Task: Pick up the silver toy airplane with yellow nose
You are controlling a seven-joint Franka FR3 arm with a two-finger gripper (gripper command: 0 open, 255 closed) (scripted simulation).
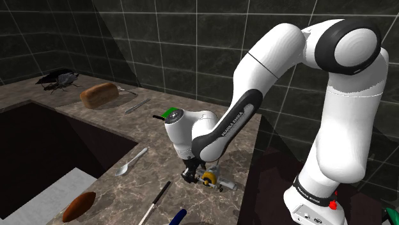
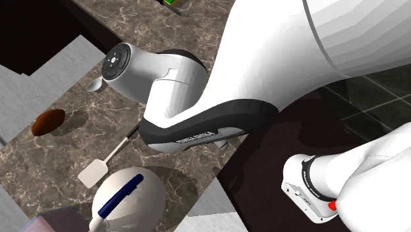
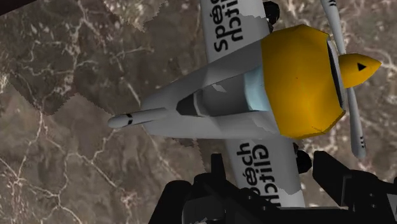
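Note:
The toy airplane (image 3: 222, 102) has a silver body, a yellow nose with a propeller, and dark lettering on its wings. It rests on the brown marble counter (image 1: 121, 137) close to the right edge, just beside the arm's hand; its yellow nose (image 1: 209, 179) faces the camera in the shoulder view. My black gripper (image 1: 192, 175) is down at the plane. In the wrist view the gripper (image 3: 267, 175) is open, one finger on each side of the near wing (image 3: 261, 162), close to it with narrow gaps.
A deep sink (image 1: 38, 153) opens at the shoulder view's left. On the counter lie a spoon (image 1: 131, 161), a knife (image 1: 155, 201), a brown oval item (image 1: 78, 206), a bread loaf (image 1: 99, 94) and a black object (image 1: 59, 80). A spatula (image 2: 99, 168) and white rounded object (image 2: 128, 198) sit nearby.

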